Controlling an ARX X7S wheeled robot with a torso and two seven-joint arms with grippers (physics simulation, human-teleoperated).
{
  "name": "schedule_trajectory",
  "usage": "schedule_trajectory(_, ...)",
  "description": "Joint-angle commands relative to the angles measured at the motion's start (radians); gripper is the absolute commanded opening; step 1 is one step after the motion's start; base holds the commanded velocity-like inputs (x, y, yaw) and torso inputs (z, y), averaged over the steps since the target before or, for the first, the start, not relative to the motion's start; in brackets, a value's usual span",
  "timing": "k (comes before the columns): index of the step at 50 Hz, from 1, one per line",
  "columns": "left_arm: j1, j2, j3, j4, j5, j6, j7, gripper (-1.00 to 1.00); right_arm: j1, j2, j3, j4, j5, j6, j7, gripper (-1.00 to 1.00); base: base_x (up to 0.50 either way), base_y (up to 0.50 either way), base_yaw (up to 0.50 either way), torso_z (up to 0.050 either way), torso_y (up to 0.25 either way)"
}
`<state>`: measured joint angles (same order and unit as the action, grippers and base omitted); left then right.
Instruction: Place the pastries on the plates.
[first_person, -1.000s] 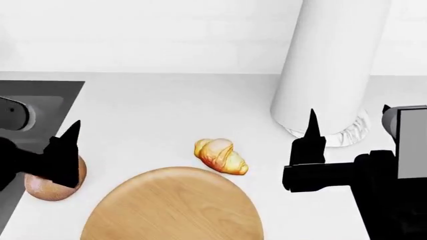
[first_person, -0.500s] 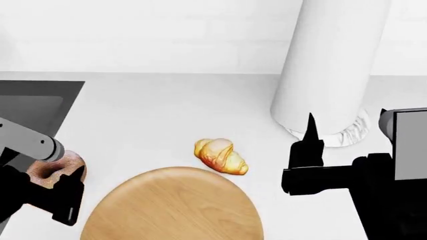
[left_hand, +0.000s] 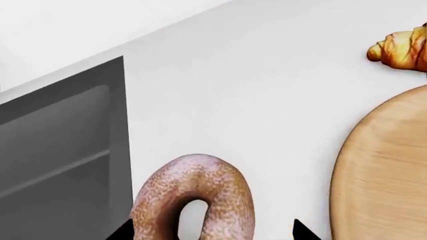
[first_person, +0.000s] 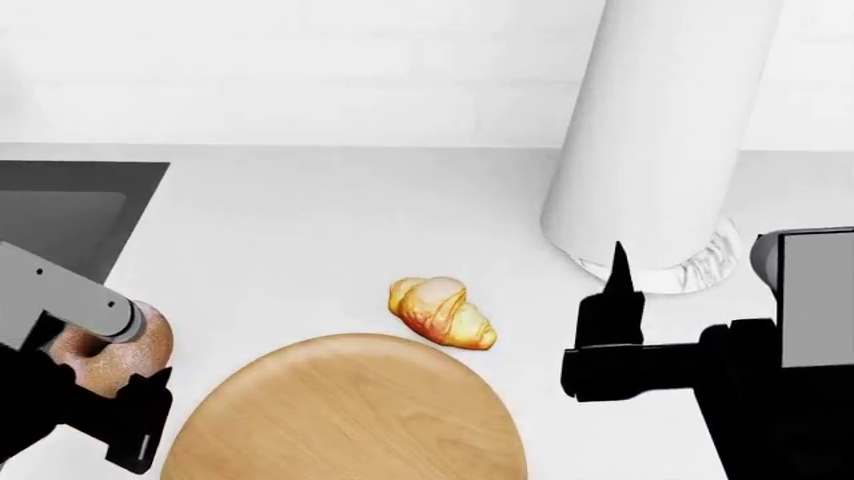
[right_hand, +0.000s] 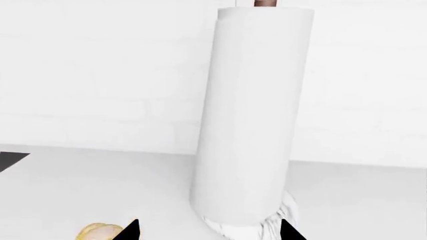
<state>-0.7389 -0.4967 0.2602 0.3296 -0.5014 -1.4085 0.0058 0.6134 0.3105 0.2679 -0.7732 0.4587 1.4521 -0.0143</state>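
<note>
The pinkish-brown speckled doughnut (first_person: 144, 345) lies near the counter's left edge, partly hidden by my left arm. In the left wrist view the doughnut (left_hand: 223, 192) sits between the two black fingertips, with a gap on one side. My left gripper (first_person: 114, 405) (left_hand: 212, 232) is open around it. The golden croissant (first_person: 443, 312) (left_hand: 402, 47) lies just beyond the tan wooden plate (first_person: 347, 415) (left_hand: 383, 170). My right gripper (first_person: 617, 295) (right_hand: 210, 231) is open and empty, to the right of the croissant (right_hand: 97, 231). The pale grey-white plate is out of view.
A tall white cylinder with a marbled base (first_person: 661, 130) (right_hand: 257, 110) stands at the back right, just beyond my right gripper. A dark grey sink (first_person: 67, 205) (left_hand: 53, 145) is set into the counter at the left, close to the doughnut. A white wall runs behind.
My left gripper has moved back toward me and down, from over the doughnut to around it. The doughnut has stayed where it was. My right gripper has barely drifted.
</note>
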Motion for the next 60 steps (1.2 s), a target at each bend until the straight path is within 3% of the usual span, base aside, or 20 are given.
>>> schedule_trajectory(1,-0.02,0.009,0.051,-0.124,0.04,0.07,0.047,1.0,-0.015,-0.018,0.022,0.011,-0.008,0.0,-0.012,1.0,0.0,0.0,0.0,0.0,0.0)
schedule_trajectory(25,-0.036,0.012,0.108,-0.118,0.034,0.071,0.059,1.0,-0.031,-0.008,0.023,0.021,0.009,-0.008,-0.006,1.0,0.0,0.0,0.0,0.0,0.0)
schedule_trajectory(26,-0.04,0.018,0.106,-0.116,0.036,0.066,0.051,-1.0,-0.032,-0.008,0.023,0.021,0.01,-0.008,-0.005,1.0,0.0,0.0,0.0,0.0,0.0)
schedule_trajectory(37,-0.074,0.01,0.057,-0.011,0.019,-0.006,0.015,-1.0,-0.018,-0.006,0.024,0.017,0.02,0.004,0.004,1.0,0.0,0.0,0.0,0.0,0.0)
schedule_trajectory(46,-0.15,0.034,-0.051,0.19,-0.064,-0.157,-0.024,-1.0,-0.002,-0.005,0.027,0.007,0.033,0.024,0.013,1.0,0.0,0.0,0.0,0.0,0.0)
schedule_trajectory(50,-0.23,-0.022,-0.101,0.211,-0.535,-0.161,-0.366,-1.0,0.008,-0.005,0.029,-0.001,0.041,0.038,0.015,1.0,0.0,0.0,0.0,0.0,0.0)
schedule_trajectory(54,-0.259,-0.034,-0.09,0.227,-0.838,-0.157,-0.594,-1.0,0.025,-0.006,0.031,-0.007,0.05,0.053,0.021,1.0,0.0,0.0,0.0,0.0,0.0)
schedule_trajectory(60,-0.27,0.017,-0.028,0.232,-0.966,-0.127,-0.707,-1.0,0.028,-0.006,0.037,-0.013,0.061,0.059,0.026,1.0,0.0,0.0,0.0,0.0,0.0)
